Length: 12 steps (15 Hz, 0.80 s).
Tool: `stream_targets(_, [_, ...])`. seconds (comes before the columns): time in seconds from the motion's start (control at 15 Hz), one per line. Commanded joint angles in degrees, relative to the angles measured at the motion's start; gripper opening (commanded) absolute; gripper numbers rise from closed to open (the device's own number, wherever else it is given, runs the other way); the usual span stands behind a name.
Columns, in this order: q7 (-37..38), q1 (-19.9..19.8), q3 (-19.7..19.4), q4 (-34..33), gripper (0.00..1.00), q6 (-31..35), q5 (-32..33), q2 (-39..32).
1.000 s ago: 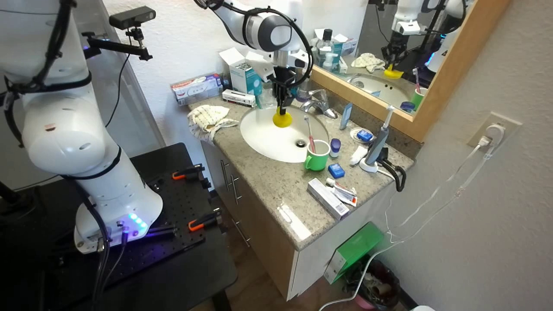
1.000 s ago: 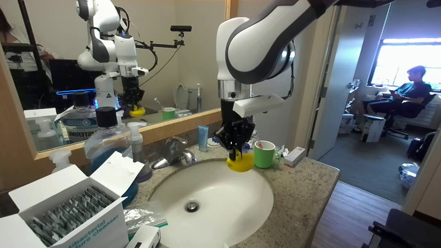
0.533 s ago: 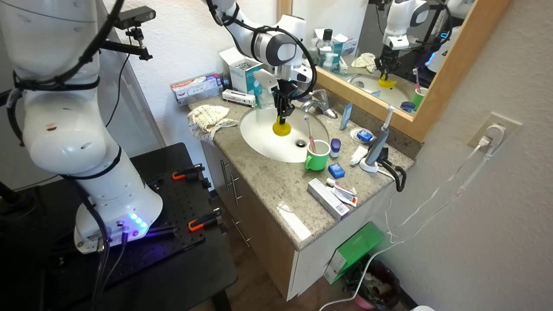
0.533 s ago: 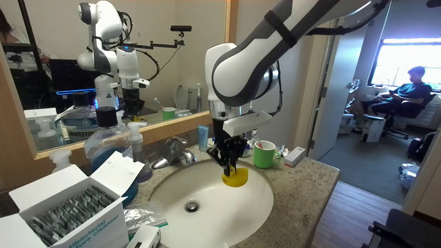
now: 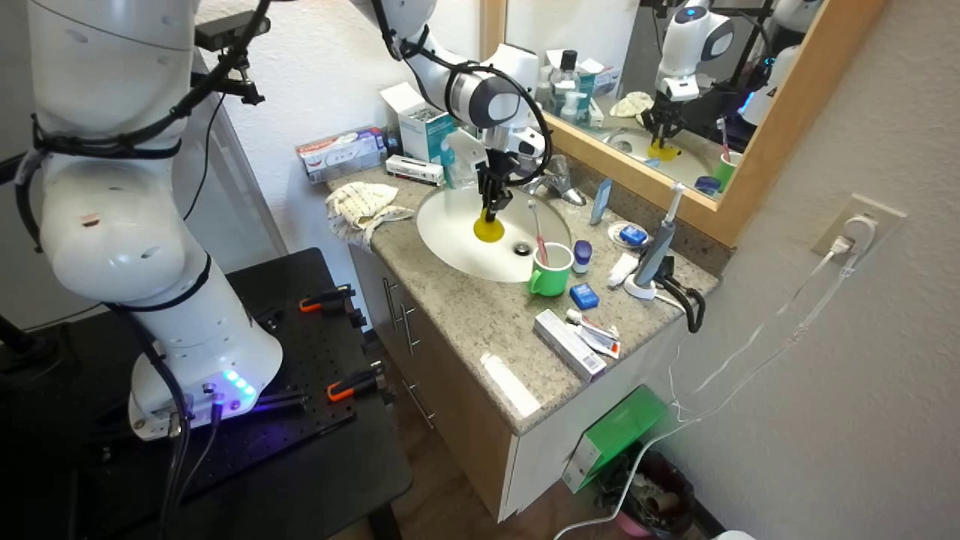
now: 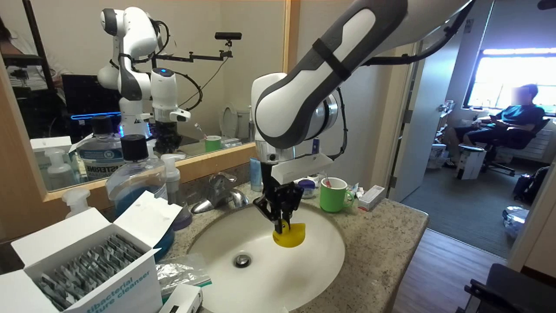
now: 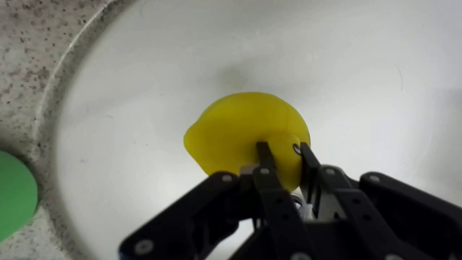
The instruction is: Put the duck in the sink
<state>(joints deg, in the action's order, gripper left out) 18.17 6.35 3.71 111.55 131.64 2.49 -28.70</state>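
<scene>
The duck [image 7: 242, 131] juts out below the hand [image 7: 284, 148], which grips its head, over the white sink [image 6: 278, 274].

The duck [image 7: 234, 126] is bright yellow, its eye [image 7: 296, 148] black and white; the jaws are black. I see a plain white sink [image 6: 269, 282], a silvery faucet [image 6: 219, 191] and a bench [image 6: 378, 243] speckled beige, grey and brown. The mug [image 6: 333, 198] is vivid green outside, white inside. The mirror frame [image 6: 217, 160] is honey-brown, the robot arm [image 6: 282, 117] white with dark grey bands, the cloth [image 5: 364, 199] cream, faintly patterned. A tube [image 5: 600, 201] shows pale blue, a small box [image 5: 583, 296] deep blue.
</scene>
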Motion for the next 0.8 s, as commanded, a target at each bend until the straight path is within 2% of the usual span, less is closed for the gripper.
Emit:
stream_targets(0.0, [-2.29, 0.16, -0.33, -4.47, 0.05, 0.55, -2.47, -3.88])
stream_targets(0.47, [-3.18, -0.25, -0.11, -14.38, 0.05, -1.7, -5.67, -12.23])
stream_targets(0.73, [-3.0, -0.29, -0.2, -16.89, 0.05, -3.1, -6.88, -14.83])
